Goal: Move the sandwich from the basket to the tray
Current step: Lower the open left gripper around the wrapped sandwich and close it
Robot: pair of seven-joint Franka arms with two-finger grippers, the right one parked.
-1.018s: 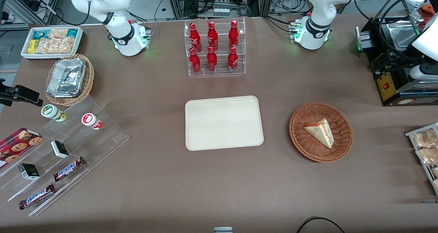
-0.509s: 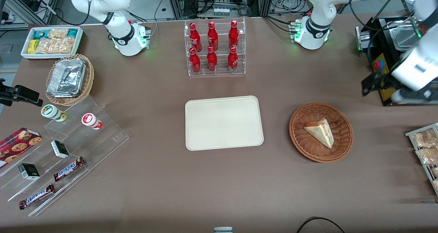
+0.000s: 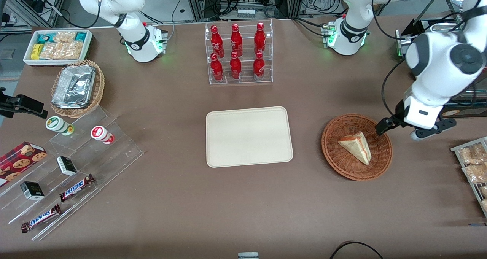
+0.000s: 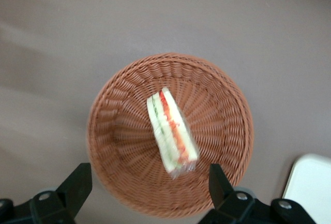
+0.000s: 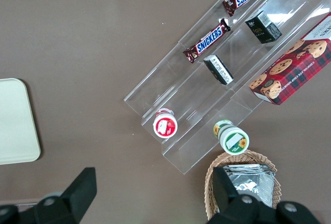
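The sandwich (image 3: pixel 355 148), a pale wedge with red and green filling along its cut edge, lies in the round reddish-brown wicker basket (image 3: pixel 335 156). In the left wrist view the sandwich (image 4: pixel 169 130) sits near the middle of the basket (image 4: pixel 116 146). My left gripper (image 3: pixel 414 127) hangs above the basket's rim on the working arm's side, not touching it. The gripper (image 4: pixel 149 190) is open wide with nothing between its black fingers (image 4: pixel 77 182). The cream tray (image 3: pixel 249 136) lies flat and bare at the table's middle, beside the basket.
A clear rack of red bottles (image 3: pixel 237 53) stands farther from the camera than the tray. A black machine (image 3: pixel 437 95) and a snack rack (image 3: pixel 473 164) flank the basket at the working arm's end. A foil-lined basket (image 3: pixel 76 88) and candy shelves (image 3: pixel 72 175) lie toward the parked arm's end.
The left arm has swung in from the table's edge and come down toward the basket. The sandwich, basket and tray have not moved.
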